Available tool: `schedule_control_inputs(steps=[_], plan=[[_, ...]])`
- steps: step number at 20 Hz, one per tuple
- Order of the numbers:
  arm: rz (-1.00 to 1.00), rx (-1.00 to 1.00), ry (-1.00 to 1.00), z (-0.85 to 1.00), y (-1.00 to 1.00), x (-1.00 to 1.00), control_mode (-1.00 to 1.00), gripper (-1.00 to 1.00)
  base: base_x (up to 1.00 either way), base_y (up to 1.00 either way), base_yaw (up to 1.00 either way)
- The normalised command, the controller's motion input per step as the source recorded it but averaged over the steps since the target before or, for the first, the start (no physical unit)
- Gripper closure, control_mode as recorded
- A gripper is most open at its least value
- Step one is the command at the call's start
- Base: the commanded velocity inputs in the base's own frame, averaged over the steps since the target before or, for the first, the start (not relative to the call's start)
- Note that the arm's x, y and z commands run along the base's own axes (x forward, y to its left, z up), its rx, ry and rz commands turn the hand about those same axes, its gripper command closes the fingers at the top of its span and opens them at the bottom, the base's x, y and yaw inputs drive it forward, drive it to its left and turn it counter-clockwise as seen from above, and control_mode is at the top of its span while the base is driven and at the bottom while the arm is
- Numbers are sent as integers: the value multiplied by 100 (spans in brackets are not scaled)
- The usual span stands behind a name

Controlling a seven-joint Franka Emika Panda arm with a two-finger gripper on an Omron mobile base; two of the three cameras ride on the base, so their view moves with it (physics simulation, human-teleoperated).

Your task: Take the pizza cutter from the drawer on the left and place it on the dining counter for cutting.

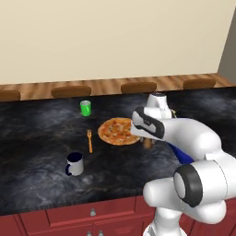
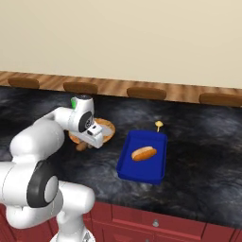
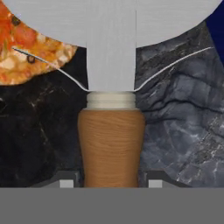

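One pizza cutter (image 3: 111,144) | handle between gripper (image 3: 111,183) fingers | above dining counter (image 3: 183,131)

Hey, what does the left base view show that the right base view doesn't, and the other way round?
Left base view: a green cup, an orange fork and a white mug left of the pizza.

Right base view: the whole blue tray with a bread roll in it, and a small yellow item beyond it.

Both: the dining counter, the pizza, brown stool tops along the far edge, and the brown handle of the pizza cutter under the hand beside the pizza.
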Motion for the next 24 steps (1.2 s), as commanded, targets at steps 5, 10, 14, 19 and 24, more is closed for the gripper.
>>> schedule_control_inputs(steps=[5,10,14,19,24], plan=[[-35,0,1,-14,0,23,-100,100,0,0,0],[-19,0,1,-45,0,6,-100,100,0,0,0],[-8,0,0,-40,0,25,-100,100,0,0,0],[-3,0,0,-27,1,41,-100,100,0,0,0],[-1,0,0,-30,2,41,-100,100,0,0,0]])
